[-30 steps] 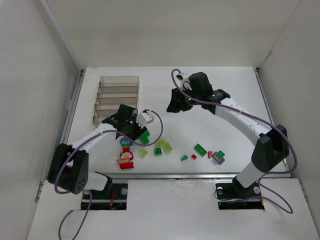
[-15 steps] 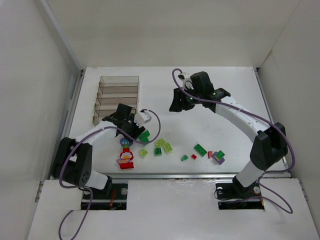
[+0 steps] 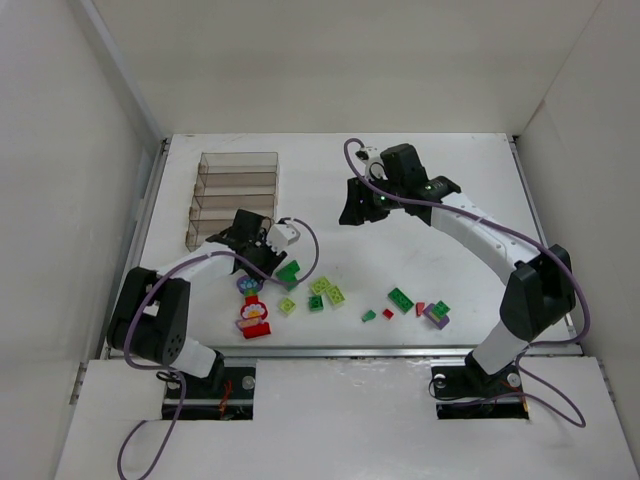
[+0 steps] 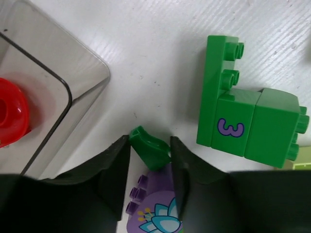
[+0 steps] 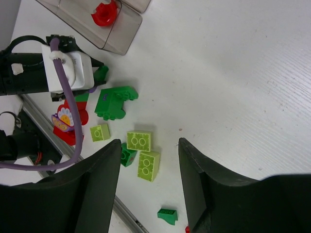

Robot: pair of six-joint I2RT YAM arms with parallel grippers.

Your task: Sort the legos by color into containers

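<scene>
One purple "3" on the green brick (image 4: 233, 109)

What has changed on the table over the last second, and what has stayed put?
The left gripper shifted slightly left toward the tray, its arm folding in; its jaws now pinch a small green piece. The right gripper, tray and other loose bricks stayed as they were, but the red and purple flower brick stack turned slightly.

Table (image 3: 450, 190): white top, fine ridged grain, a few dark specks. Enclosure: left wall (image 3: 60, 200), back wall (image 3: 340, 60) and right wall (image 3: 590, 180), all plain white. Metal rail (image 3: 400, 351) runs along the near table edge. White board (image 3: 340, 420) lies in front of it.
</scene>
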